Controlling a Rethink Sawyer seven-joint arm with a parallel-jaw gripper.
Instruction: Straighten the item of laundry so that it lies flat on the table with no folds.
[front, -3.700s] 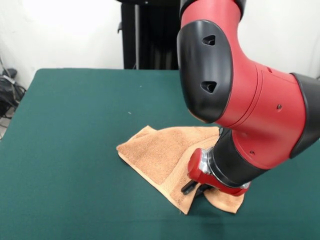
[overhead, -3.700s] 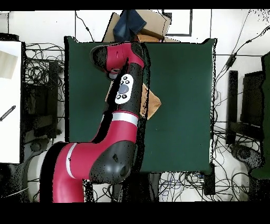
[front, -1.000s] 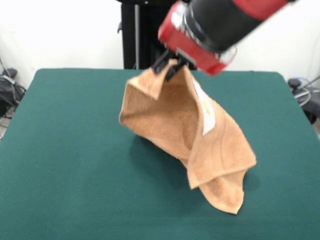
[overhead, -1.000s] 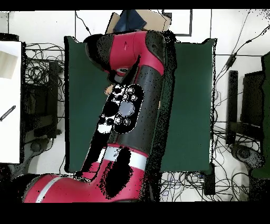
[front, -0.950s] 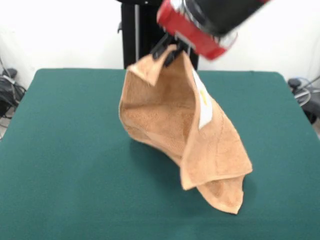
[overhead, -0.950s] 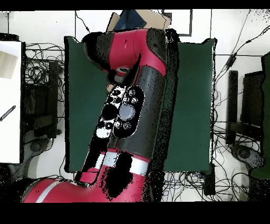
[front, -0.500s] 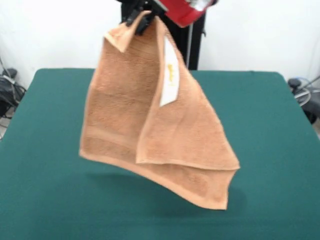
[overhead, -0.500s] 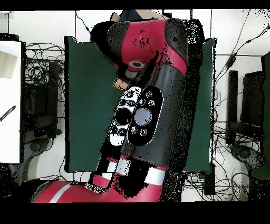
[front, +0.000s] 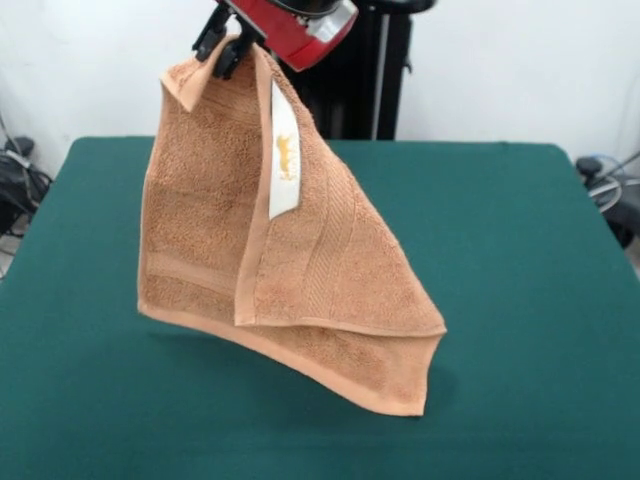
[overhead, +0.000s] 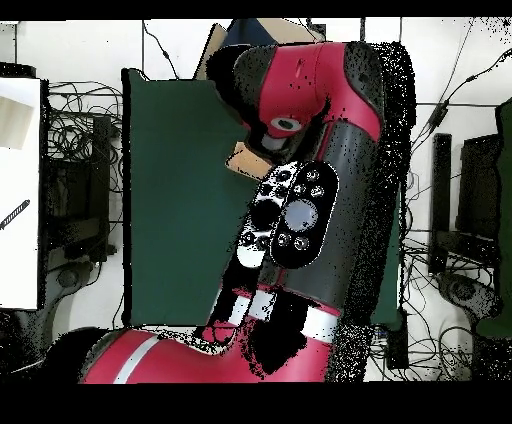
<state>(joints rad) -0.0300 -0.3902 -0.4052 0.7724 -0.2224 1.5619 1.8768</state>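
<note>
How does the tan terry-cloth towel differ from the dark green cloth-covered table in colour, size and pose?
The tan terry-cloth towel is light brown; the dark green cloth-covered table is dark green. The towel is far smaller than the table. The towel hangs folded from the gripper, clear of the table, which lies flat. Both show fabric surfaces.

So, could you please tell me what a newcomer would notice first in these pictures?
First the tan towel, dangling above the green table at picture centre, pinched by one corner in the hand at the top. A white tag runs down its upper part. Overhead, the red and black arm hides nearly all of it.
</note>
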